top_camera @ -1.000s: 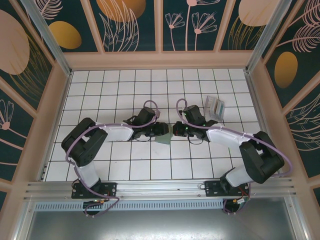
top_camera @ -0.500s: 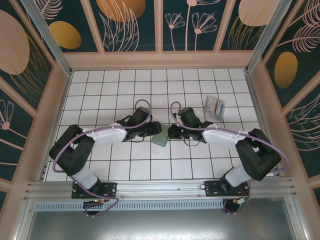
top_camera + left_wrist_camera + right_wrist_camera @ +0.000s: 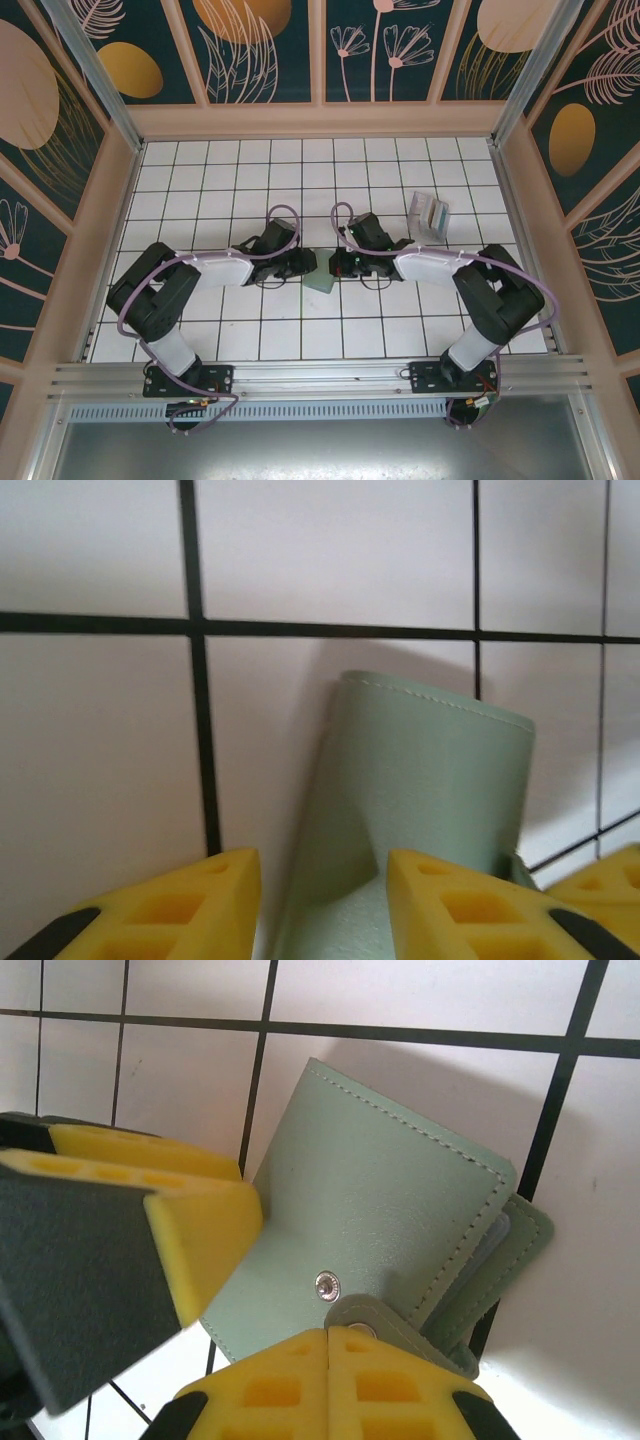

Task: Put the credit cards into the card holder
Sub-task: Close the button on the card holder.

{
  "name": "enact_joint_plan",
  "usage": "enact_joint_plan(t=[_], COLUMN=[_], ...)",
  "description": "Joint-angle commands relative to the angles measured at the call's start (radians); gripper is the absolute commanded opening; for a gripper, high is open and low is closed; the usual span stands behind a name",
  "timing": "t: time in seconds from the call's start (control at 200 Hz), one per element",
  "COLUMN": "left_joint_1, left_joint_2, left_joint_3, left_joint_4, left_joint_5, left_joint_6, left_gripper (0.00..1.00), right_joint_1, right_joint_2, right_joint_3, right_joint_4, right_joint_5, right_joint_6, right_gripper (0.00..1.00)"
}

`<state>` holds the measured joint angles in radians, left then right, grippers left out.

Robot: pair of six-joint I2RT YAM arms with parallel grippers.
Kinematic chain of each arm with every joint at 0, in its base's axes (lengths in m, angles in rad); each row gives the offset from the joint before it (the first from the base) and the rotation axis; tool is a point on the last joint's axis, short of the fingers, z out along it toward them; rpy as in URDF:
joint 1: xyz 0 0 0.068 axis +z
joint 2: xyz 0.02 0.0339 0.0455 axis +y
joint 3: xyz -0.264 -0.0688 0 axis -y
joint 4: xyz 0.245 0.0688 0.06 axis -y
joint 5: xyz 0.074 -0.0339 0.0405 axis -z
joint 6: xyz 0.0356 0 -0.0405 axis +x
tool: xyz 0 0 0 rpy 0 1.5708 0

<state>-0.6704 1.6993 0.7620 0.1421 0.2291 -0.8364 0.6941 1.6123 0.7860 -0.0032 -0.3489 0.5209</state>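
Observation:
The sage-green card holder (image 3: 321,279) lies on the tiled floor between my two grippers. My left gripper (image 3: 303,266) comes at it from the left. In the left wrist view its yellow fingers (image 3: 160,910) stand apart and open, and the left edge of the card holder (image 3: 420,800) runs into the gap. My right gripper (image 3: 328,1345) is shut, pad against pad, with its tips on the holder's snap tab (image 3: 395,1322), beside the metal stud (image 3: 325,1285). The left gripper's finger (image 3: 190,1230) is at the holder's left edge. The credit cards are hidden.
A small clear plastic stand (image 3: 430,214) with greyish-teal contents sits on the tiles behind the right arm. Wooden walls (image 3: 320,120) border the white tiled floor (image 3: 240,180) on three sides. The arms' bases are on the rail at the near edge (image 3: 320,375).
Both grippers and the card holder have shifted a little to the left. The left arm's elbow swung out and back, and the right arm stretched further toward the middle.

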Motion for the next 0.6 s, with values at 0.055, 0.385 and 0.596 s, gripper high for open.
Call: enact_joint_plan(t=[0.055, 0.385, 0.596], left_joint_1=[-0.004, -0.004, -0.004], left_joint_2=[0.043, 0.053, 0.062], left_joint_3=[-0.053, -0.056, -0.047], left_joint_4=[0.110, 0.128, 0.107], left_joint_5=[0.112, 0.130, 0.124], left_joint_6=[-0.050, -0.054, -0.048], left_gripper=[0.36, 0.28, 0.27], right_joint_1=[0.000, -0.006, -0.011], right_joint_2=[0.038, 0.071, 0.095], right_joint_3=[0.048, 0.095, 0.113], right_joint_4=[0.007, -0.041, -0.064], right_joint_5=[-0.004, -0.055, -0.049], right_joint_6=[-0.035, -0.082, -0.088], right_gripper=[0.00, 0.00, 0.00])
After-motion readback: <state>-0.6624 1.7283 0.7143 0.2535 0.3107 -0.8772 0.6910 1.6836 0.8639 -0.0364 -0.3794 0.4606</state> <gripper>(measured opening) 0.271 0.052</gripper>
